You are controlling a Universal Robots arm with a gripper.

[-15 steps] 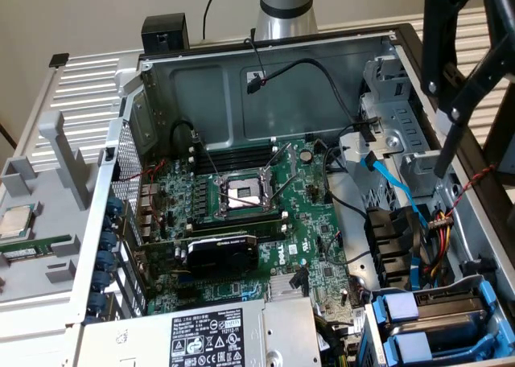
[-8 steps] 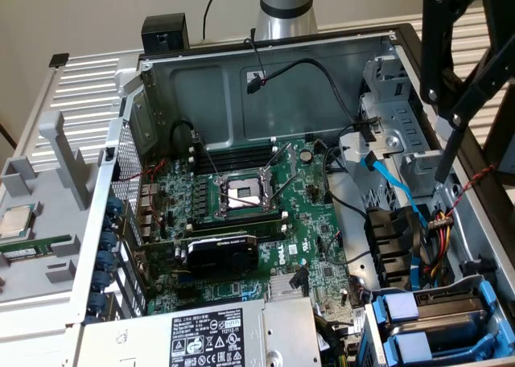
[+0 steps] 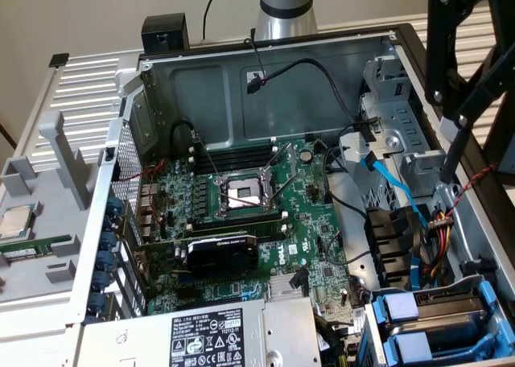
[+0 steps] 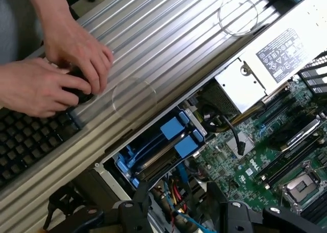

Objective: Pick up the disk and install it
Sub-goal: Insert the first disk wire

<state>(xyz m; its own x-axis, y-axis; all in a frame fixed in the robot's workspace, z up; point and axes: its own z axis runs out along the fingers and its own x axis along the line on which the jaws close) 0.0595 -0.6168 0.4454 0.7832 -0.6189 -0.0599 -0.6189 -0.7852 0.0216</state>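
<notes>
Open computer case (image 3: 209, 85) on the worktop, tool (image 3: 471, 134) poised above its drive side at the exterior view's right, fingers spread wide and empty, disk (image 3: 402, 309) in its blue carrier seated in the corner bay below, beside the power supply (image 3: 217, 335), 2 carriers stacked there.

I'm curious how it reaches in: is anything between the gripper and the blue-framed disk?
Only loose wiring: a red, yellow and black wire bundle and a blue cable lie between the gripper, above the case, and the disk in the drive cage.
</notes>
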